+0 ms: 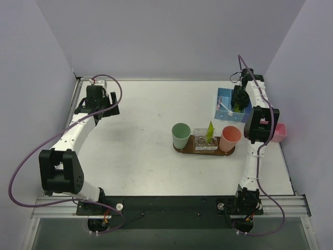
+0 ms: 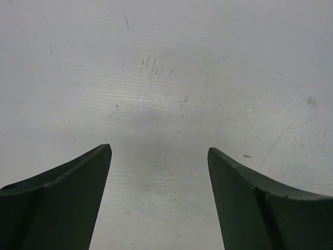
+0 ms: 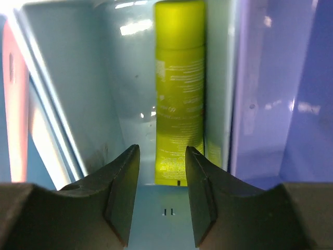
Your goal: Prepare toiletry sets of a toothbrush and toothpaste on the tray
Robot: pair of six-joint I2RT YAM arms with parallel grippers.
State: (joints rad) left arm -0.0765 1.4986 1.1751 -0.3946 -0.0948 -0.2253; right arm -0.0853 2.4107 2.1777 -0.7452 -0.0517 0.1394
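Note:
The dark brown tray (image 1: 201,152) holds a mint-green cup (image 1: 181,135), a clear holder (image 1: 204,141) with a lime-green toothpaste tube (image 1: 209,131) standing in it, and a salmon cup (image 1: 229,138). My right gripper (image 1: 239,102) hangs over the blue bin (image 1: 225,95). In the right wrist view its jaws (image 3: 162,152) stand apart with nothing between them, and another toothpaste tube (image 3: 179,94) lies flat in a compartment just beyond the fingertips. A pale toothbrush (image 1: 224,108) lies in the bin's left part. My left gripper (image 1: 100,102) (image 2: 158,150) is open over bare table at the far left.
A pink shallow box (image 1: 280,133) sits at the right edge, behind the right arm's elbow. The blue bin's dividing walls (image 3: 229,88) rise close on both sides of the right fingers. Grey walls enclose the table on three sides.

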